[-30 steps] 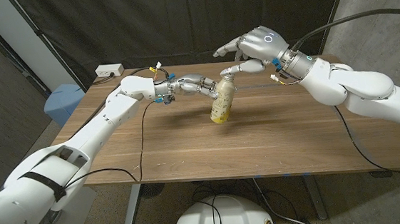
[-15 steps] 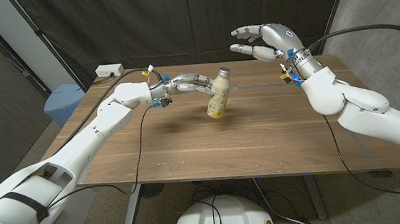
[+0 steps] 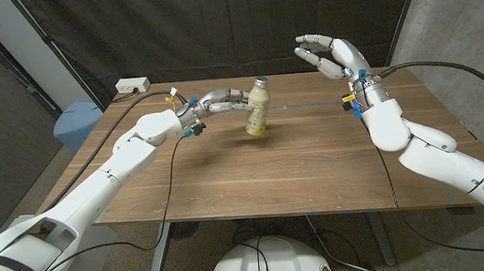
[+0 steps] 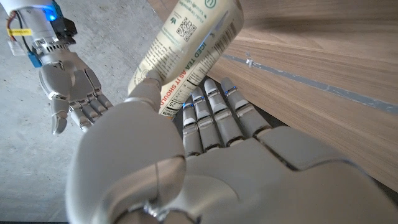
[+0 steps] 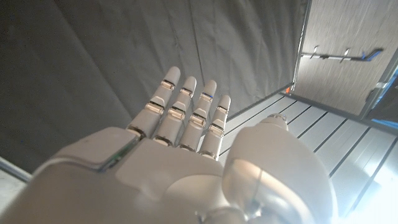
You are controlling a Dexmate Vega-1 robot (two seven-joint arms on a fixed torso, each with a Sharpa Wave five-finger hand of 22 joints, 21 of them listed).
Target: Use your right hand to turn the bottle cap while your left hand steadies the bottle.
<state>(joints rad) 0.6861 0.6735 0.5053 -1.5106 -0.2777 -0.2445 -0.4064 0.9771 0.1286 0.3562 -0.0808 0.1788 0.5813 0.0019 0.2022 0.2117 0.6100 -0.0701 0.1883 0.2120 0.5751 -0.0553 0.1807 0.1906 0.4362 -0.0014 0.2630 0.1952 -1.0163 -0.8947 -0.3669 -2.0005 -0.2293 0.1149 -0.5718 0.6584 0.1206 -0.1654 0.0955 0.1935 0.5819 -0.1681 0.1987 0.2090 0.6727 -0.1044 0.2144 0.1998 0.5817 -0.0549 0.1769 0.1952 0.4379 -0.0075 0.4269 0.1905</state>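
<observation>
The bottle (image 3: 257, 110) is found near the far edge of the desk (image 3: 254, 182), about midway between its two far corners, and it is seen leaning, its cap (image 3: 259, 82) tipped away from upright. It is gripped by the left hand (image 3: 218, 100), whose fingers (image 4: 214, 115) are wrapped against the labelled body while the thumb is pressed on the other side, as the left wrist view makes plain. This grasp is judged to be there so that the bottle can be carried as the right hand draws away; the cap itself is left bare and reachable from above.

The right hand (image 3: 331, 55) is held in the air over the far right part of the desk, well apart from the bottle. Its fingers (image 5: 186, 112) are straightened and kept close side by side, with nothing held; the thumb is set off to one side. The cap is therefore not being turned at this moment.

Broad bare wood is left between the bottle and the near edge, and to both sides. A white power strip (image 3: 132, 86) is placed at the far left corner, and a cable (image 3: 172, 171) is trailed across the left part, both out of the right hand's path away from the cap.
</observation>
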